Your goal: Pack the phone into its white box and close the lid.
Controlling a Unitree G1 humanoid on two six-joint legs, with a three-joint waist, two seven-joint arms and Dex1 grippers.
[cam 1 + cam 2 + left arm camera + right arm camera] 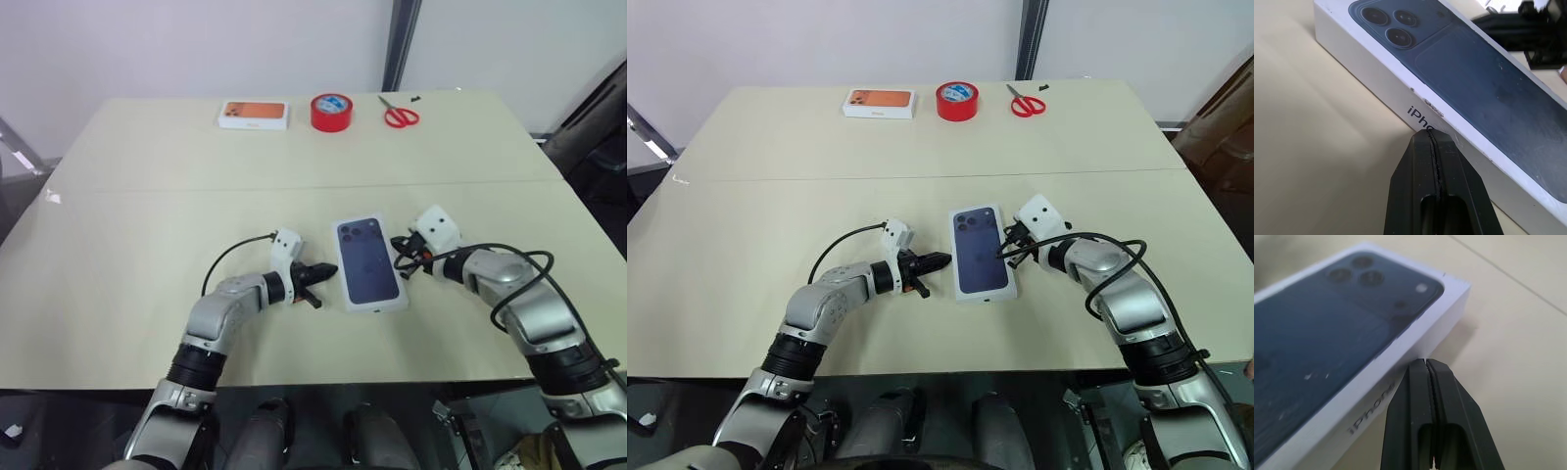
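Left gripper [321,276] and right gripper [400,246] are both clenched empty, tips against opposite long sides of the lid [369,260]. The lid sits printed face up on the table [137,196], around its middle.

one lid [369,262], one carton [254,115], one tape roll [331,111], one scissors [399,115]

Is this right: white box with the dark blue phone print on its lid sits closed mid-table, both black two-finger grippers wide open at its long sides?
One thing is wrong: the grippers are shut, not open. The left gripper and the right gripper each show fingers pressed together in their wrist views, tips at the long sides of the white box with the dark blue phone print on its lid. It does sit closed mid-table.
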